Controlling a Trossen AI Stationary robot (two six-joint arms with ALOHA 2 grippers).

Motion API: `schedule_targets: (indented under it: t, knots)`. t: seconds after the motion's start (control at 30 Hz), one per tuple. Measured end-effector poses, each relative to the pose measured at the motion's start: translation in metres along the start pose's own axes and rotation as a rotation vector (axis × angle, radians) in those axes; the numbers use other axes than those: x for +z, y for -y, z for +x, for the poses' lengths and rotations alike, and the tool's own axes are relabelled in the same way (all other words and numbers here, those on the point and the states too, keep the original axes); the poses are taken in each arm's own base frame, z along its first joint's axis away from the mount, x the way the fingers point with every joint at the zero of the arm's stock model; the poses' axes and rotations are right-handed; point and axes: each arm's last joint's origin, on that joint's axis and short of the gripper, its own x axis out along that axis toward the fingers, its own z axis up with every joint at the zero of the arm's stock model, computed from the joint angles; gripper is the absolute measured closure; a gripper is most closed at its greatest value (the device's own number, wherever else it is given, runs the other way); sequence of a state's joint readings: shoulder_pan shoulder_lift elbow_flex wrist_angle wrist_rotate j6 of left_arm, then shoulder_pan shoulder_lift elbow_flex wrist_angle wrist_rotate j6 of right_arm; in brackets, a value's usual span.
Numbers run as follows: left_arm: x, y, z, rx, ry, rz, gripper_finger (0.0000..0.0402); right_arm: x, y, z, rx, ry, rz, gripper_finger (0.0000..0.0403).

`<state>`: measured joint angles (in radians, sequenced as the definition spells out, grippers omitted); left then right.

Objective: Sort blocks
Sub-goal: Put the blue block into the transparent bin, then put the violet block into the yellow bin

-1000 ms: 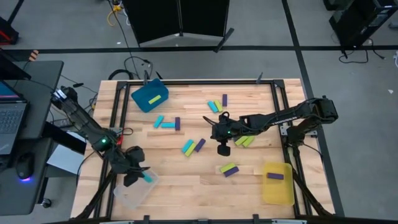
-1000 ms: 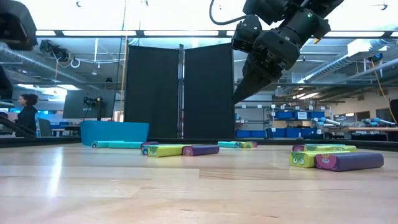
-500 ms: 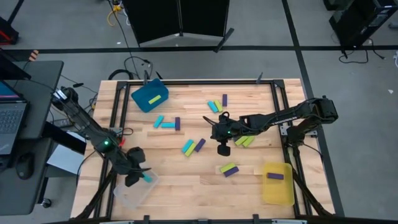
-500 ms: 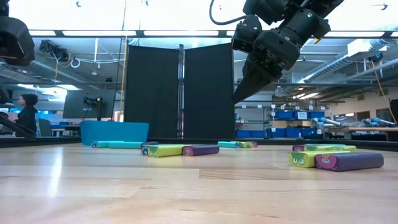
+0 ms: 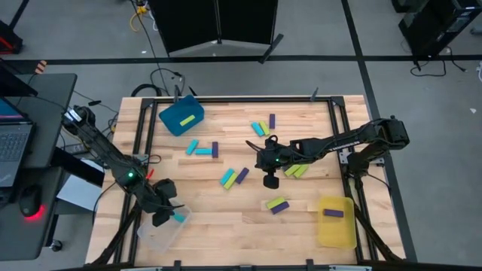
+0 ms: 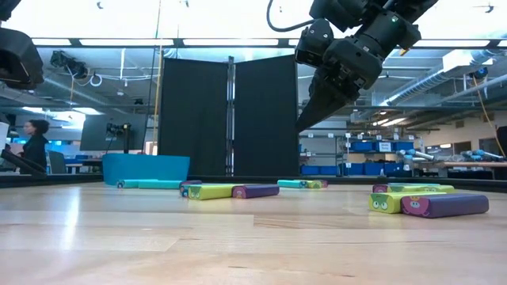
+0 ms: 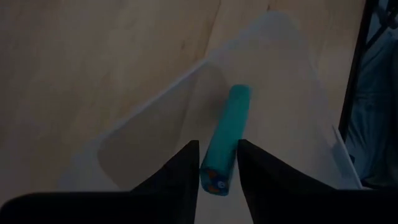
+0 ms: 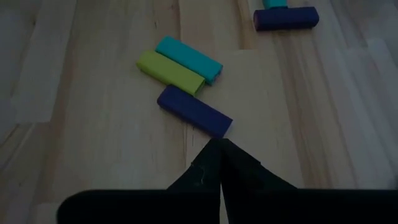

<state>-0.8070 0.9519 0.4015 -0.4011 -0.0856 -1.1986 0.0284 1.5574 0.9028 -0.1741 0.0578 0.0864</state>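
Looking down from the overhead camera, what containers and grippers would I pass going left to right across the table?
clear bin with the left gripper over it → blue bin → right gripper → yellow bin

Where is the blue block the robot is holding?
The cyan block sits between the left gripper fingers, over the clear bin at the table's front left corner.

I see light wooden slatted table (image 5: 226, 218). Blue plastic bin (image 5: 181, 115) near its far left corner, clear plastic bin (image 5: 158, 232) at near left edge, yellow plastic bin (image 5: 336, 223) near right corner. Black folding screen (image 6: 230, 119) behind table. Open laptop (image 5: 13, 143) on side desk, left.
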Motion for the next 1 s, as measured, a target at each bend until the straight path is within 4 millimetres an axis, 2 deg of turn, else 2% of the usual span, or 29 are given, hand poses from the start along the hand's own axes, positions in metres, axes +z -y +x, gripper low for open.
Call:
schedule_targets:
  t: [0.23, 0.37, 0.5, 0.6, 0.8, 1.0]
  knots:
    - [0.0, 0.0, 0.0, 0.001, -0.001, 0.014, 0.0292, 0.0, 0.0, 0.0, 0.0, 0.0, 0.0, 0.0392]
    - [0.001, 0.002, -0.003, 0.014, -0.006, 0.038, 0.033, 0.0, 0.0, 0.0, 0.0, 0.0, -0.003, 0.0392]
    - [0.007, 0.013, -0.013, 0.023, 0.017, 0.082, 0.0387, 0.0, 0.0, 0.0, 0.0, 0.0, -0.008, 0.0392]
    - [0.012, 0.022, -0.021, 0.005, 0.037, 0.116, 0.0393, 0.0, 0.0, 0.0, 0.0, 0.0, -0.012, 0.0392]
    - [0.03, 0.021, -0.025, 0.017, 0.114, 0.165, 0.0397, 0.001, -0.001, 0.0, 0.004, 0.017, -0.017, 0.0392]
    - [0.061, 0.015, -0.028, 0.006, 0.249, 0.299, 0.0399, -0.002, -0.002, 0.004, 0.012, 0.091, -0.014, 0.0395]
